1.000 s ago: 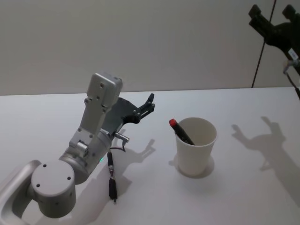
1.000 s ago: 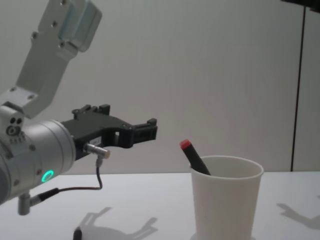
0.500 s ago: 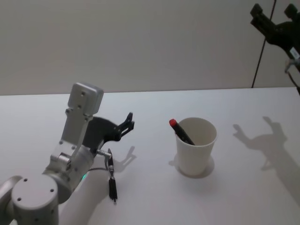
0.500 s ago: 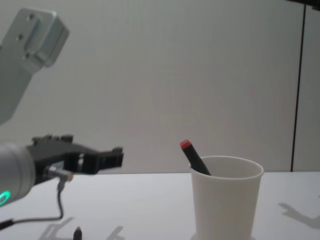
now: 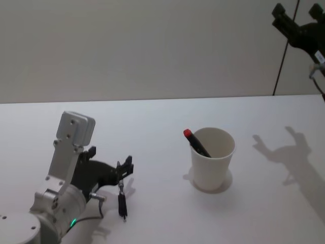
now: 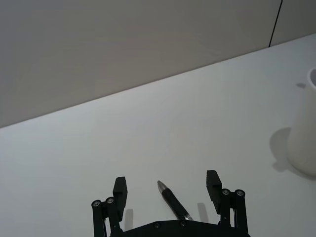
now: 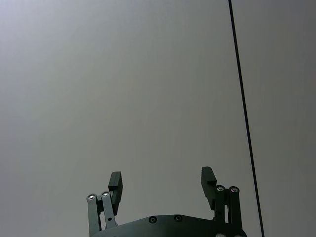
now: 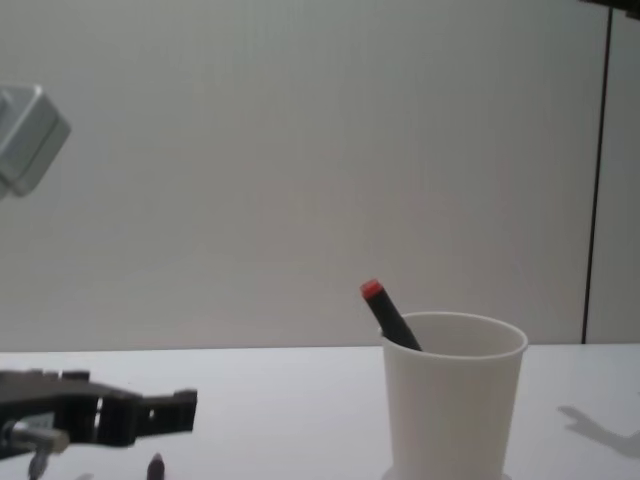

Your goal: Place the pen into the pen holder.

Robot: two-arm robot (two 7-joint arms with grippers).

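Ballpoint (image 6: 174,202) just beside left gripper (image 6: 166,179)

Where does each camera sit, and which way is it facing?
Head: up high, looking down at the table; left gripper low left, right gripper raised top right.
Chest: low, looking across the table; left gripper's side at lower left.
Left wrist: behind the open left gripper, facing a slim black pen on the table.
Right wrist: behind the open right gripper, facing the wall.
Shared: head and chest both show the pen leaning in the pen holder.
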